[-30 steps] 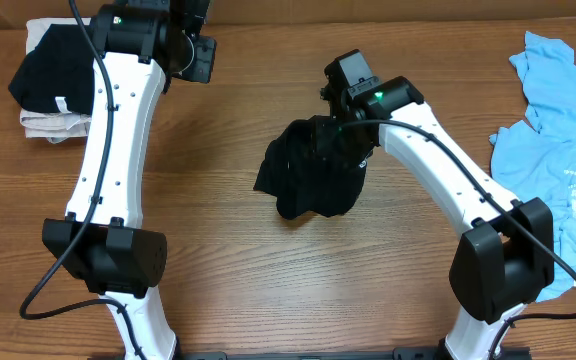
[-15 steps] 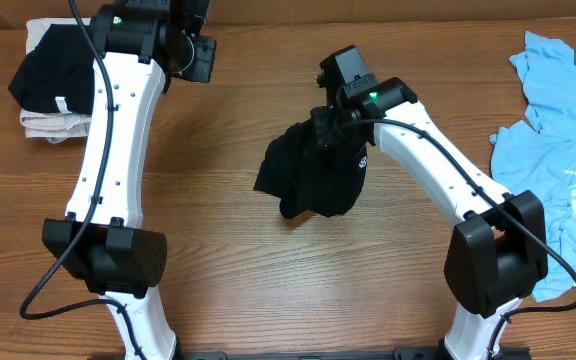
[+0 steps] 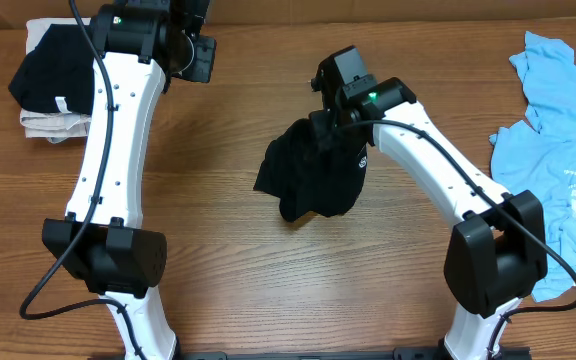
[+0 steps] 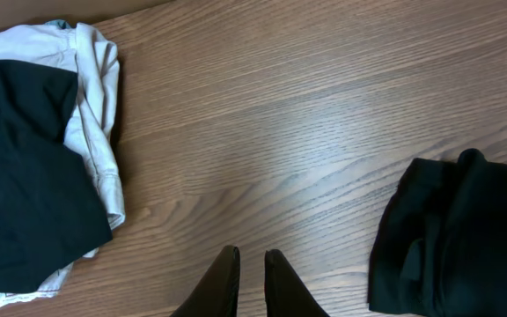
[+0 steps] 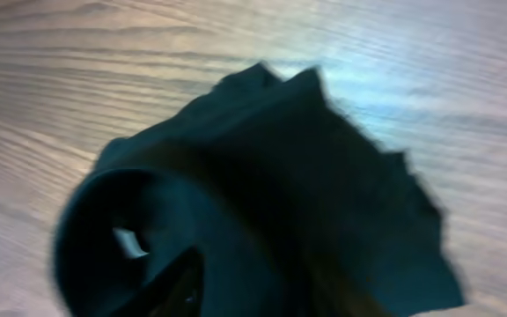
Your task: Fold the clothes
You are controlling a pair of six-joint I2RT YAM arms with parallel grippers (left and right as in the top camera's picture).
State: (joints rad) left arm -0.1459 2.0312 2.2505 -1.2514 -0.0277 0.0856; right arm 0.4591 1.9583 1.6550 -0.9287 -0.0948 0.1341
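At the middle of the desk (image 3: 218, 230) lies the black T-shirt (image 3: 313, 175), crumpled into a loose heap rather than spread flat. A small white mark shows on its 3 o'clock side. Its 12 o'clock edge rises in a peak toward the right claw (image 3: 323, 118), which sits right on top of that peak. From the right wrist view the dark cloth (image 5: 280, 176) fills about half the view, blurred, with a round sleeve-like opening and a scrap of white inside it. The fingers are lost in the black folds, so I cannot tell whether this claw pinches the shirt or merely rests in it.

Out at 3 o'clock, against the desk's edge and well apart from the heap, the light-blue shirt (image 3: 558, 150) sprawls unfolded and rumpled.

At 10 o'clock, in the far corner, a folded black garment (image 3: 48, 70) rests on a pale cream garment (image 3: 53, 125) whose edges stick out beneath it.

The left claw (image 4: 251, 255) hovers over bare wood between that stack (image 4: 25, 176) and the heap (image 4: 465, 238). Its two dark fingers are parted only by a thin slit, with nothing between them.
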